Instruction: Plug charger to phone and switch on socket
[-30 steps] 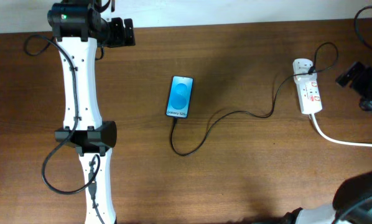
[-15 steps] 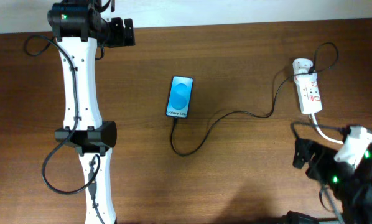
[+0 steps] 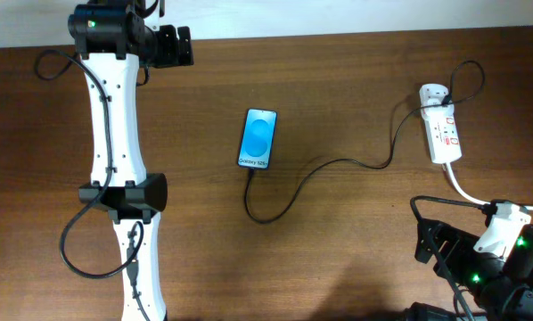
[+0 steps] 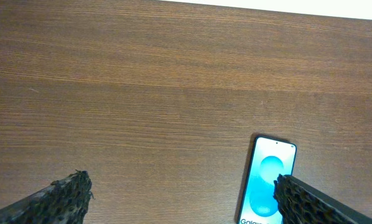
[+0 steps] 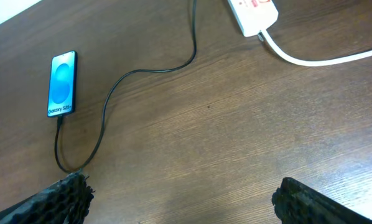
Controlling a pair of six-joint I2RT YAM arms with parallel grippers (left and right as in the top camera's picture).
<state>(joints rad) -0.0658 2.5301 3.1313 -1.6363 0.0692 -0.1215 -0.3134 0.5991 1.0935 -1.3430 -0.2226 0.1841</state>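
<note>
The charger (image 3: 342, 160) meets the phone (image 3: 258, 138) at its 6 o'clock edge, with the socket (image 3: 443, 135) at the phone's 3 o'clock. The left end effector (image 4: 183, 193) and right end effector (image 5: 183, 190) are spread.

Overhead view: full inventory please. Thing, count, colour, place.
phone: 1, black edge, blue screen, table centre
charger: 1, thin black cable, loops from the phone's near edge across to the socket's far end
socket: 1, white with red marks, right side
white cord: 1, thick, from the socket's near end to the right edge
table: 1, brown wood
left arm: 1, white and black, left side
right arm: 1, mostly black, near right corner
left gripper: 1, black, open, empty
right gripper: 1, black, open, empty
</note>
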